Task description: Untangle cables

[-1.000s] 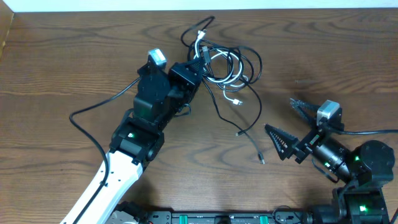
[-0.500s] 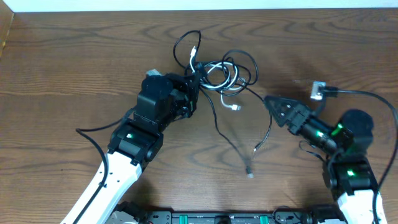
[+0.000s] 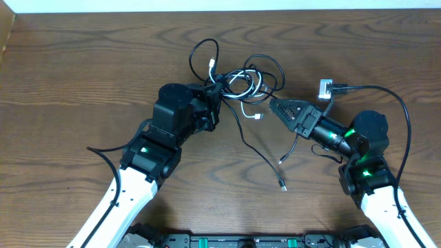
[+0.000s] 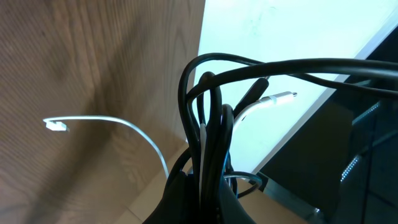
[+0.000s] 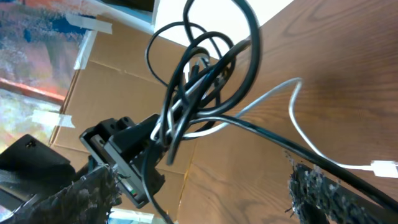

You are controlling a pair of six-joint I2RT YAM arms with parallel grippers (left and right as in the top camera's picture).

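**Tangle held at one side, second pincer arriving.** The cables (image 3: 242,77) lie knotted on the tabletop (image 3: 83,62), toward its far edge and about midway between its left and right edges. Two loose black tails (image 3: 265,153) trail from the knot toward the near edge.

The left pincer (image 3: 214,98) is pressed together on a bunch of black strands at the left side of the knot. In the left wrist view these strands rise in loops from its closed jaws, while the white cable (image 4: 124,120) arcs away free, its plug hanging clear.

The right pincer (image 3: 275,105) stands spread and holds nothing. Its tips are just beside the right side of the knot, and in the right wrist view one black strand and the white cable cross the gap ahead of its fingers (image 5: 93,186).

**Hazards, as judged.**
- Several strands overlap where the right pincer points, so closing there could catch more than one of them. A pull against the left pincer's hold would then cinch the knot rather than loosen it.
- A hard pull could also drag the bunch out of the left jaws.
- Such a pull could equally snag a plug inside a loop.
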